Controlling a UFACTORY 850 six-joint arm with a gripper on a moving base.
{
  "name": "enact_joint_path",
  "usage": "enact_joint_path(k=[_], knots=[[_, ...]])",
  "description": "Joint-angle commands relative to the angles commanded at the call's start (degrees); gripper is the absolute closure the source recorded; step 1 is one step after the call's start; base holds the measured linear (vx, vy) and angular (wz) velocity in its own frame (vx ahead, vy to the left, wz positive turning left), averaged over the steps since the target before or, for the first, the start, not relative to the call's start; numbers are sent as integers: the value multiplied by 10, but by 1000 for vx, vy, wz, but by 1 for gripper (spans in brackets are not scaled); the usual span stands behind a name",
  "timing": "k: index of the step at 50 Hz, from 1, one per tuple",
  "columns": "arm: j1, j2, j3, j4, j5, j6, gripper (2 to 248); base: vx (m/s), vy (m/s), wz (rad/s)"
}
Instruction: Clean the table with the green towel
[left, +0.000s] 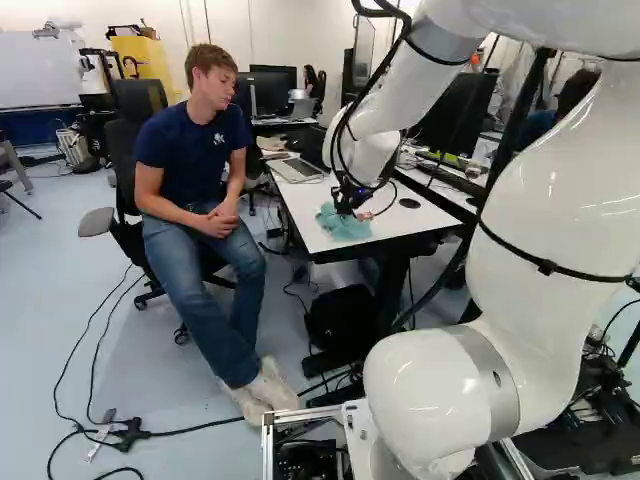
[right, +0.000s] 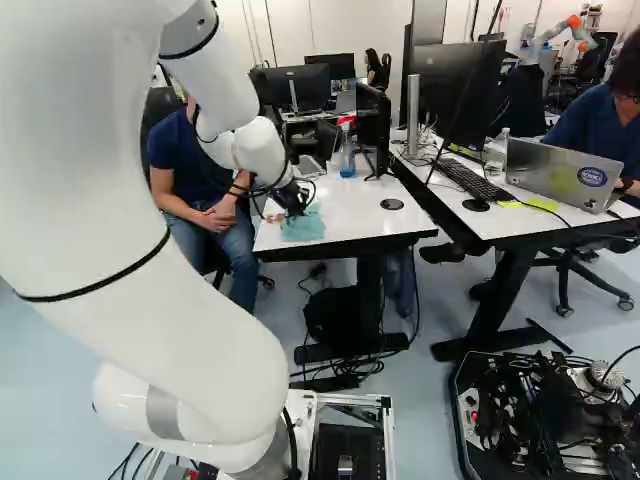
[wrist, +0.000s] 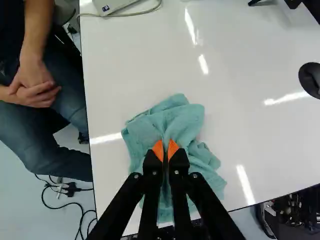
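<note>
Green crumpled cloth towel (left: 345, 229) is noted, in the left base view, on the near end of the white rectangular table (left: 303, 207). The black two-fingered gripper (left: 345, 203) is set over it from above, as is judged fit for pressing cloth against a flat surface. A silver open laptop (left: 298, 170) is seated farther along the same table; wiping strokes should be stopped short of it.

Right base view: the towel is seen just inside the near edge, so a stroke toward that edge could drag it off. A clear bottle with blue liquid (right: 347, 153) is stood toward the far end, where it could be knocked by a long sweep.

Wrist view: a raised fold is pinched between the orange ridged pads (wrist: 173, 149), apparently near the towel's middle, though its underside is hidden. Cloth is spread on both sides of the grip, by which a broad wiping face is offered. Wiping is judged to be at hand or under way; contact should be light, since bunching is likely.
</note>
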Motion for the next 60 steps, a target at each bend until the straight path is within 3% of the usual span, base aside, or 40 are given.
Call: enact_joint_path(k=[13, 27, 60], knots=[[-27, 9, 10, 0, 0, 0, 219, 0, 0, 0], [-31, 13, 12, 0, 0, 0, 219, 0, 0, 0], [25, 71, 21, 1, 0, 0, 219, 0, 0, 0]])
